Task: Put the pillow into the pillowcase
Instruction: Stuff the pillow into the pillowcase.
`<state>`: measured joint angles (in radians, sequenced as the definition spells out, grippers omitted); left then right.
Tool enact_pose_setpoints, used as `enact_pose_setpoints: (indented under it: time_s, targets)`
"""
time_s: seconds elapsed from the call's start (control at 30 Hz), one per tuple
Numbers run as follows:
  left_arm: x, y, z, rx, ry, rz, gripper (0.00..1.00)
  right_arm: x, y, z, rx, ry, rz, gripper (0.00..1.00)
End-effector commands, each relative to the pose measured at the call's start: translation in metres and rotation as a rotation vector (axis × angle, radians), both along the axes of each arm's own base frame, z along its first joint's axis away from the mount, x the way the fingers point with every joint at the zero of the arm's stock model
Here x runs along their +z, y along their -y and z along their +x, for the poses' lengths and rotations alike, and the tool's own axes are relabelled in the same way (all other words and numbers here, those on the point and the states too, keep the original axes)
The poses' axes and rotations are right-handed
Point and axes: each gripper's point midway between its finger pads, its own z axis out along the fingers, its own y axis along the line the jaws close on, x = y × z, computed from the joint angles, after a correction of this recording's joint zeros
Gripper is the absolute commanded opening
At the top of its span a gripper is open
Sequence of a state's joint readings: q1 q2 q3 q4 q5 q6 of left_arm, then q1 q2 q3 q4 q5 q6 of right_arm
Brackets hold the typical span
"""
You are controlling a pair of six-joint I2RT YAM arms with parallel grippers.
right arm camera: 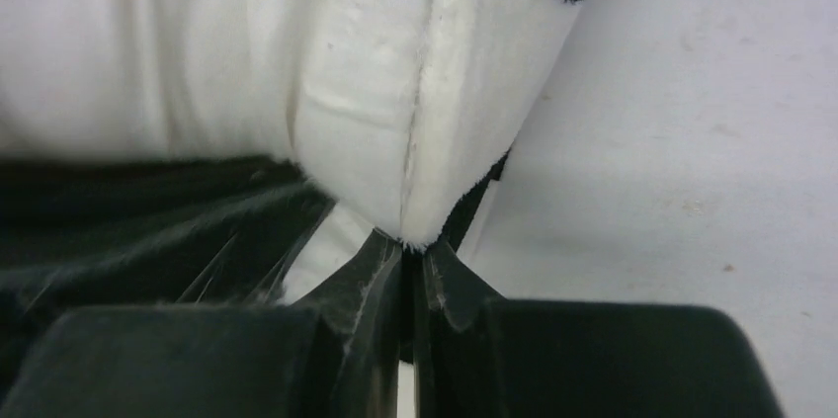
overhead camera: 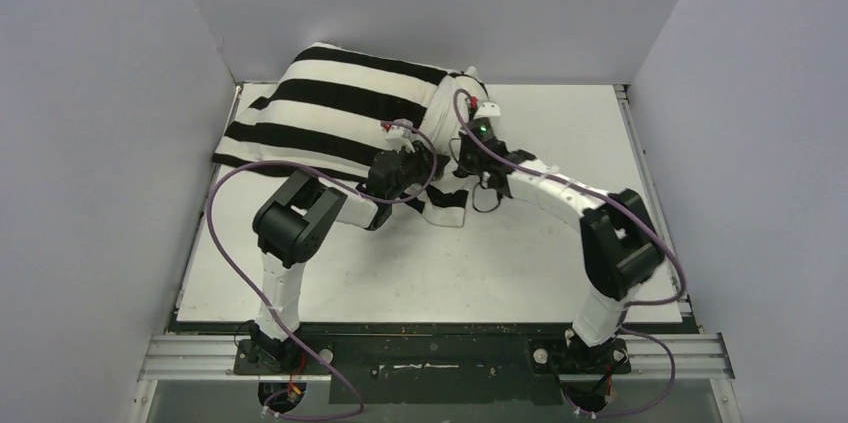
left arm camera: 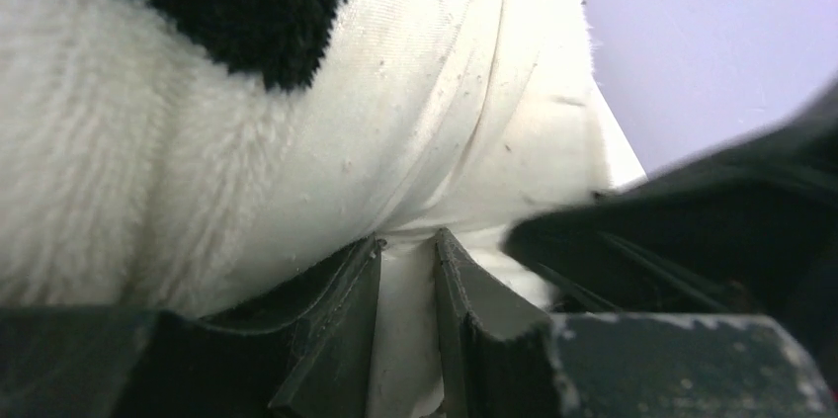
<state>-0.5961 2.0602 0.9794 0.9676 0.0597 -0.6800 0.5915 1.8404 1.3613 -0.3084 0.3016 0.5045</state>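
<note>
The black-and-white striped pillowcase (overhead camera: 330, 113) lies plump at the back left, and the pillow inside it is hidden by the stripes. Plain white cloth (overhead camera: 447, 111) shows at its open end; I cannot tell whether this is pillow or lining. Both grippers meet at that open end. My left gripper (overhead camera: 413, 150) (left arm camera: 408, 237) is part open around a fold of the case's smooth white cloth (left arm camera: 405, 319) beside its fluffy striped face (left arm camera: 148, 171). My right gripper (overhead camera: 468, 148) (right arm camera: 413, 248) is shut, its tips pinching the hemmed corner of the pillowcase (right arm camera: 425, 171).
The white tabletop (overhead camera: 540, 243) stretches to the right and front of the arms. Grey walls (overhead camera: 100, 143) enclose the left, back and right sides. A dark blurred part of the right arm (left arm camera: 712, 240) sits close beside my left fingers.
</note>
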Motion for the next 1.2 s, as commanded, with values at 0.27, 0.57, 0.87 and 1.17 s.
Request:
enact_pose_setpoints:
  time_s: [0.27, 0.57, 0.87, 1.17]
  targets:
    - [-0.055, -0.008, 0.01, 0.047, -0.129, 0.022, 0.26, 0.184, -0.089, -0.138, 1.036, 0.421, 0.897, 0.0]
    - [-0.109, -0.011, -0.009, 0.051, -0.204, 0.114, 0.26, 0.259, -0.077, -0.179, 1.242, 0.595, 0.893, 0.0]
    - [-0.048, -0.016, -0.044, -0.047, -0.136, 0.102, 0.27, 0.243, -0.02, -0.125, 0.812, 0.625, 1.194, 0.0]
    - [0.035, 0.017, -0.16, -0.585, -0.162, -0.02, 0.49, 0.193, 0.004, -0.114, 0.827, 0.511, 1.184, 0.0]
